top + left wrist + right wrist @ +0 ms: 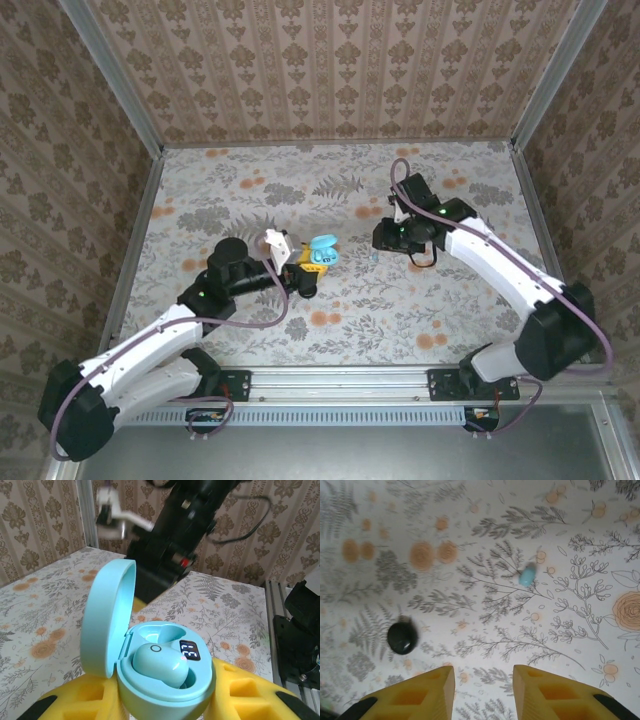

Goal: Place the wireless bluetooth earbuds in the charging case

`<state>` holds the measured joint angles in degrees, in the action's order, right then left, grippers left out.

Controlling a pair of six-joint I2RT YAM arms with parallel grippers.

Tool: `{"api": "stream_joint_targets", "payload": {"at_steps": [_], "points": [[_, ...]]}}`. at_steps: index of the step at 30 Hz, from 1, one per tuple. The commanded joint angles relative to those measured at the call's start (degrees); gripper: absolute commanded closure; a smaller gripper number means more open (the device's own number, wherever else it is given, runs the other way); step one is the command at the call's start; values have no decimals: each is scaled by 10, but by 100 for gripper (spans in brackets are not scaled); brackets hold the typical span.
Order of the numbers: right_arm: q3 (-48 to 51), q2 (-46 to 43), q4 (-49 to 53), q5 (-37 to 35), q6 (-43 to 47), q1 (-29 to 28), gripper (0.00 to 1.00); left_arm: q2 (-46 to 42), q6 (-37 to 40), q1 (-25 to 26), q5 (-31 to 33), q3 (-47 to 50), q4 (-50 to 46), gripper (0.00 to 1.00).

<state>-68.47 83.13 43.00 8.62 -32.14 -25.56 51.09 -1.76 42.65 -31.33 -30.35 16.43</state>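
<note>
Where the arms are bolted at the near edge, we log an aluminium rail (340, 380) running across the table (240, 340). Tabletop: pale print, grey foliage with orange blossoms, flat and matte.

Further in, left of centre, the left gripper (303, 270) has its yellow fingers (90, 695) pressed against both sides of the charging case (165, 685), clamping it. The case lid stands up, open. One turquoise earbud (160, 664) sits in a well, just beside the lit display (190, 651).

Right of centre, the right gripper (384, 238) hangs over the print with its jaws parted and nothing between them. Past its fingers (420, 695) a round black object (402, 637) lies to the left. A loose turquoise earbud (526, 575) lies farther off to the right. The two are well apart, and both are well apart from the case.

Farthest out, brown damask wallpaper (330, 70) covers three walls, with aluminium posts (110, 70) at the corners.

Hard to make out:
- The case's second well is partly hidden behind the seated bud, so we cannot tell whether it is filled.
- The display digits are not readable with confidence.
- The round black object is blurred, what it is unclear.
- Both wrist views cut off the fingers at the bottom edge.
- The right arm (175, 545), seen from the left wrist, is a dark, out-of-focus mass.
</note>
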Motion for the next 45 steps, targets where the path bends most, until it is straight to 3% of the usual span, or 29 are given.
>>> {"api": "stream_joint_targets", "payload": {"at_steps": [1, 14, 45], "points": [[13, 42, -51, 28, -12, 11, 64, -15, -3, -7, 10, 6, 1, 94], [-16, 227, -83, 9, -29, 17, 69, -20, 1, -12, 13, 14, -4, 94], [-85, 301, -44, -34, -1, 16, 70, 0, 12, -18, 12, 9, -9, 94]]}}
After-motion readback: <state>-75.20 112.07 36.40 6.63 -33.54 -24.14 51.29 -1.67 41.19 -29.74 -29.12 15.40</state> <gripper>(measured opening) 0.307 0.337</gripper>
